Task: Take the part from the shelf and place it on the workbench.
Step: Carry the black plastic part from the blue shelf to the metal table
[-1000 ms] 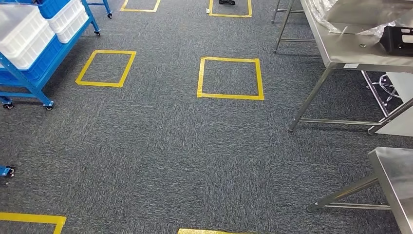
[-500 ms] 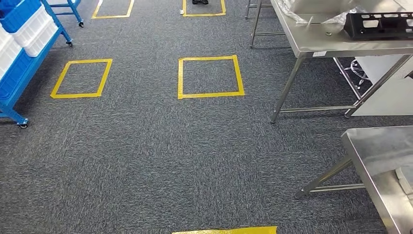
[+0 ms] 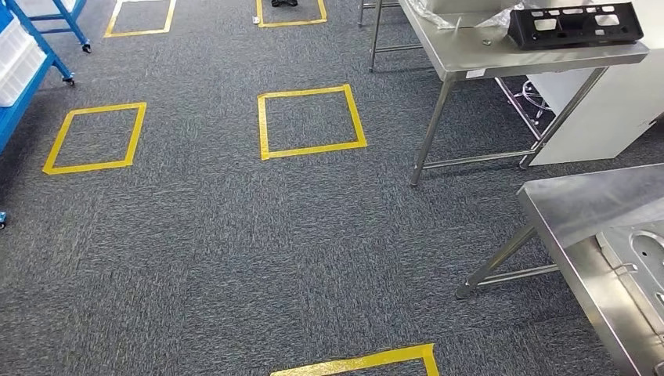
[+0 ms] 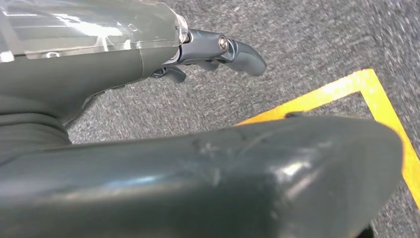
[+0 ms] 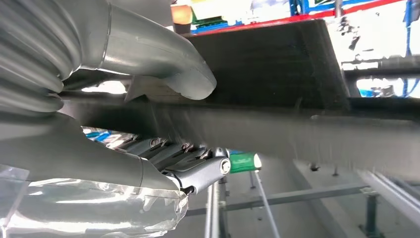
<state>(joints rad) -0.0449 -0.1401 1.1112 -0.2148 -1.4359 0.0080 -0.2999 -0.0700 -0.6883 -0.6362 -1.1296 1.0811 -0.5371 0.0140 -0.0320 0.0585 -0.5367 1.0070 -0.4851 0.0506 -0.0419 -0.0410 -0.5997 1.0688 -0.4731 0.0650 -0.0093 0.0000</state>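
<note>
Standing at about 9 o'clock in the head view was the blue shelf (image 3: 25, 88), a white bin (image 3: 14, 61) on it, cut by the picture's edge. Toward 10 o'clock a yellow tape square (image 3: 106, 106) lay on the grey carpet (image 3: 235, 235), and a second tape square (image 3: 305, 92) lay near 12 o'clock. At 1 o'clock stood the steel workbench (image 3: 501, 55), a black perforated frame (image 3: 575, 23) resting on its top and a white cabinet (image 3: 603, 102) behind its legs. At 4 o'clock was a nearer steel table (image 3: 579, 207) bearing a pressed metal plate (image 3: 638, 251), and a strip of yellow tape (image 3: 352, 363) lay at 6 o'clock. In the left wrist view the left hand (image 4: 124, 59) hung over the carpet beside a yellow tape corner (image 4: 376, 94); its fingers (image 4: 242, 54) were lightly curled and stood apart from the thumb (image 4: 247, 173), with nothing between them. In the right wrist view the right hand (image 5: 99, 148) gripped the part (image 5: 277, 59), a dark flat piece: the right thumb (image 5: 168, 64) pressed on one face and the right fingers (image 5: 198, 171) lay against the other, so the part was off the shelf and carried in that hand.
</note>
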